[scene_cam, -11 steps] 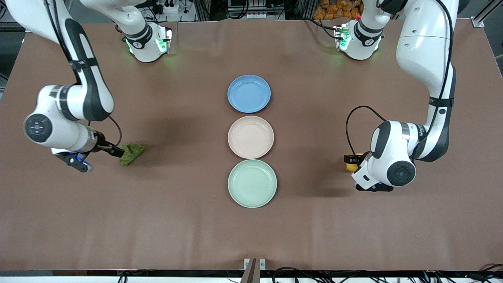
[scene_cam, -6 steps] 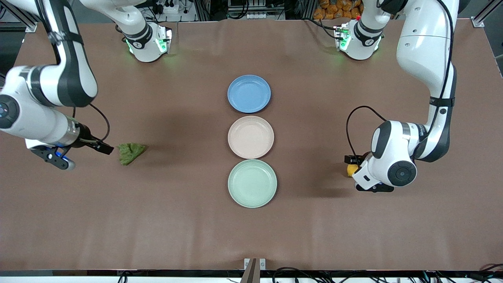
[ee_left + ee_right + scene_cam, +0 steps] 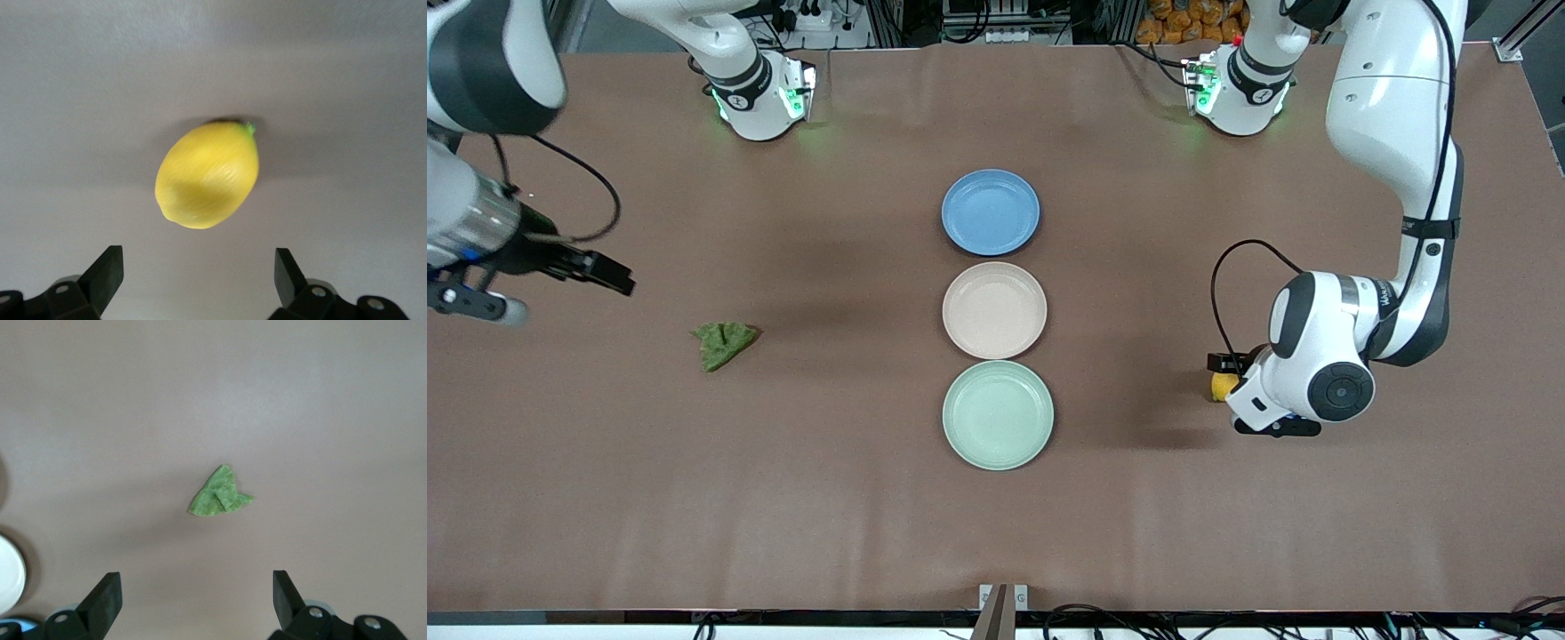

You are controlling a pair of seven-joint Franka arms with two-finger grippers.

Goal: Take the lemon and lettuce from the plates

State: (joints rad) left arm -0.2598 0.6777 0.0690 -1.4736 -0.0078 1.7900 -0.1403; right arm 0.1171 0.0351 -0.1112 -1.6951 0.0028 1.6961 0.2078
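Note:
The lettuce (image 3: 725,343) lies flat on the bare table toward the right arm's end, off the plates; it also shows in the right wrist view (image 3: 219,495). My right gripper (image 3: 609,276) is open and empty, raised over the bare table, apart from the lettuce. The lemon (image 3: 1222,385) lies on the table toward the left arm's end, partly hidden by the left wrist. In the left wrist view the lemon (image 3: 208,175) lies just ahead of my open left gripper (image 3: 199,273), not touching it. The beige-pink plate (image 3: 994,309) and mint green plate (image 3: 998,414) are empty.
An empty blue plate (image 3: 990,212) sits farther from the front camera than the beige-pink plate, in one row mid-table. Both arm bases stand at the table's back edge.
My right gripper has risen away from the lettuce toward the right arm's end; the lettuce stays on the table. The left gripper and lemon have barely moved.

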